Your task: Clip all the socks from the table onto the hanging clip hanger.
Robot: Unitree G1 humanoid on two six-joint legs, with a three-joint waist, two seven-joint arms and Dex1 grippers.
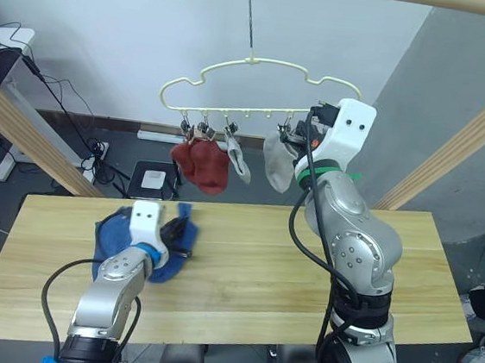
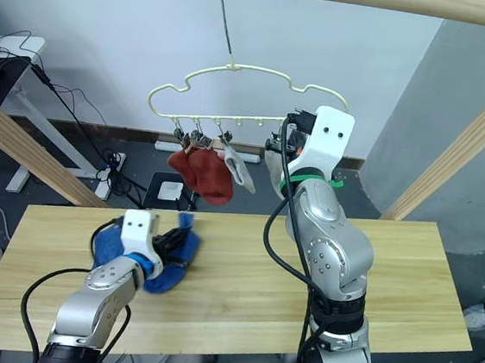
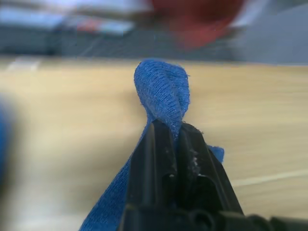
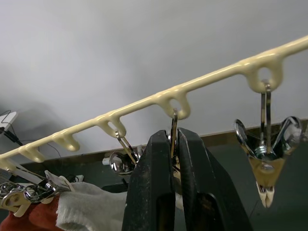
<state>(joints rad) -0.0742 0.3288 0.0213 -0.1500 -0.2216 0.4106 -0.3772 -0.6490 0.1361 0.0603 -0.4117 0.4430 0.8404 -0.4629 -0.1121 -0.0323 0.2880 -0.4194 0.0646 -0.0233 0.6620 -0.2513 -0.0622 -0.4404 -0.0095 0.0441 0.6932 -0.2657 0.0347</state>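
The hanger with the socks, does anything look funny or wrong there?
Nothing is broken. The clip hanger tilts, its sock-laden end lower. One grey sock dangles slanted beside the red socks, and an end clip hangs empty.

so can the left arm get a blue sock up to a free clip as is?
Probably yes. The left pincer is shut on a blue sock, and a free clip hangs at the hanger's right end. But the right pincer, shut on the neighbouring clip, crowds that side.

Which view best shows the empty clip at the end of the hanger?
The right wrist view: the empty clip hangs in plain sight from the clip hanger, beside the right gripper, which is shut on the neighbouring clip. In both eye views the right arm covers that end of the hanger.
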